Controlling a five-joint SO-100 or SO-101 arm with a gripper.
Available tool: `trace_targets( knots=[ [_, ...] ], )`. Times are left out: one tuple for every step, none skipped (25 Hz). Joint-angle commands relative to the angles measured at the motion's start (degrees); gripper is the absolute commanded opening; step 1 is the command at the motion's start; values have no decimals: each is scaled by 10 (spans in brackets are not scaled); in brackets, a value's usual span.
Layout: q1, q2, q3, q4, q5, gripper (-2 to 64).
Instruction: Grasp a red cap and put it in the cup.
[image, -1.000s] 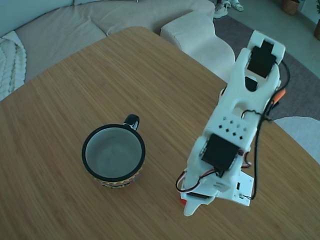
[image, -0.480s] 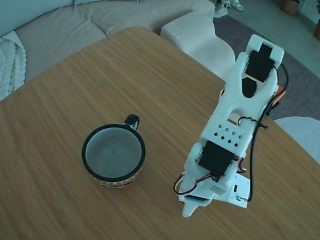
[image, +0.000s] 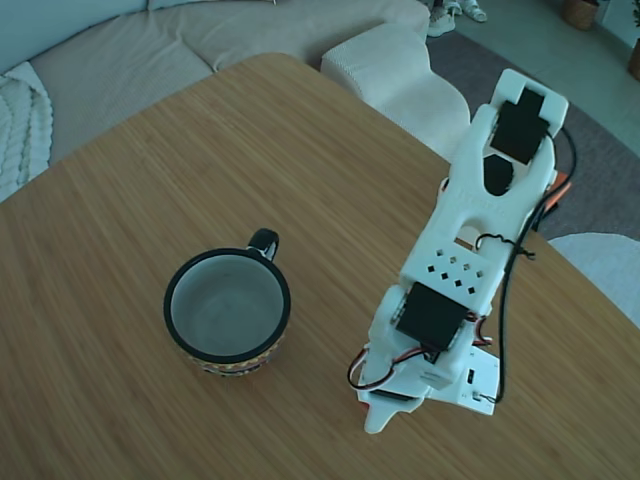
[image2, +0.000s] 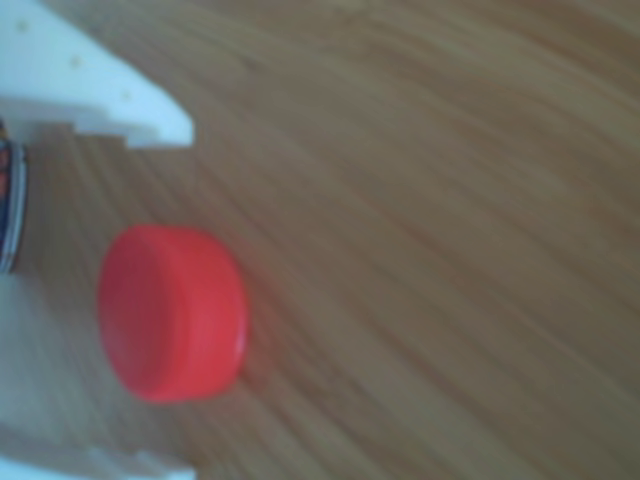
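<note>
- Currently the tool (image2: 160, 300) is open, its white fingers (image2: 110, 95) at upper and lower left of the other view, holding nothing.
- Red cap (image2: 172, 312) lies between them on the worktop (image2: 430, 200), touching neither.
- Cup (image: 227, 311) stands empty at lower left of the fixed view, well apart from the arm (image: 470, 240).

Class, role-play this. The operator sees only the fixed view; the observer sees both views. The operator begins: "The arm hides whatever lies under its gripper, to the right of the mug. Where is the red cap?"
Observer: In the other view the red cap lies on the wooden table, between the fingers of the gripper.
Operator: Is it gripped?
Observer: No. A strip of table shows between the cap and the upper finger.
Operator: And the lower finger?
Observer: Only its edge shows, at the bottom of that view, and it looks apart from the cap too.
</note>
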Motion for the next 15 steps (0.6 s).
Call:
trace_targets(
  knots=[
    [4, 10, 4, -9, -2, 397],
    [5, 10, 11, -16, -2, 397],
    [5, 10, 12, -18, -2, 397],
    [5, 11, 12, -18, -2, 397],
    [5, 11, 12, -18, -2, 395],
    [5, 11, 12, -18, -2, 383],
    [5, 11, 11, -18, -2, 356],
    [5, 11, 9, -18, -2, 321],
    [5, 11, 8, -18, -2, 286],
    [5, 11, 6, -18, -2, 254],
    [5, 11, 4, -18, 0, 228],
    [5, 11, 4, -18, 1, 206],
    [5, 11, 4, -18, 1, 189],
    [5, 13, 4, -19, 2, 177],
    [5, 15, 4, -19, 3, 166]
  ],
)
